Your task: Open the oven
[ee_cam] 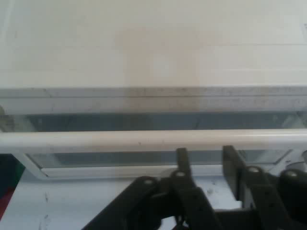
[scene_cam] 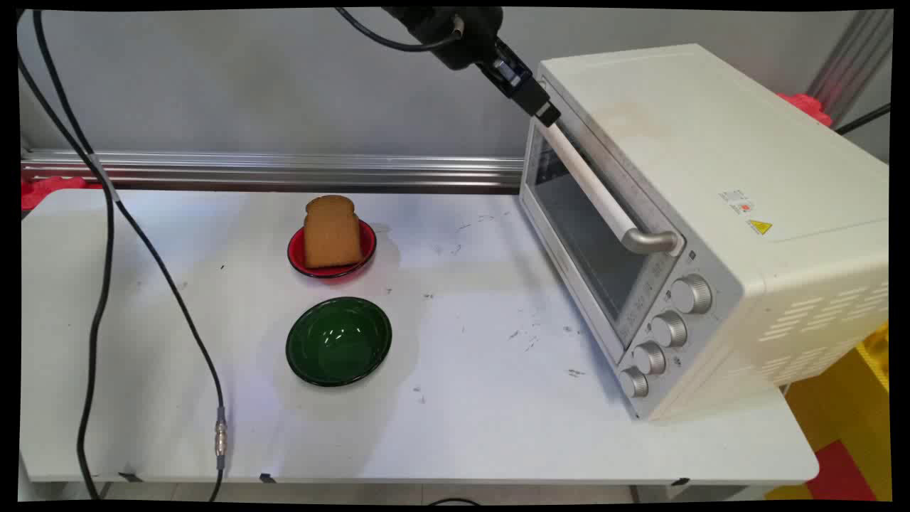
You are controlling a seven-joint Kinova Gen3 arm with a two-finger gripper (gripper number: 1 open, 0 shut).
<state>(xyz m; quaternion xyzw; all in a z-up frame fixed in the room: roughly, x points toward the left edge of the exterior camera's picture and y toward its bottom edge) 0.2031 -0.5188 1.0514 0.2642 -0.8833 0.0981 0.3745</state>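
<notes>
Gripper (scene_cam: 542,108) at oven (scene_cam: 711,213) handle's (ee_cam: 153,139) far end, jaws slightly apart, gripping nothing; door shut; toast (scene_cam: 331,231) on red plate (scene_cam: 298,257), left of oven.

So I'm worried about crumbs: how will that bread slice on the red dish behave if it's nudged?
The bread slice lies tilted, leaning in the small red dish, so it would probably shift a little at a light push. It looks light and toasted, so likely stiff but crumbly. The shallow dish may slide on the smooth table.

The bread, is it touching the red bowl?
Touching. The main view shows the bread lying tilted in the red bowl, its bottom edge resting inside the rim.
</notes>
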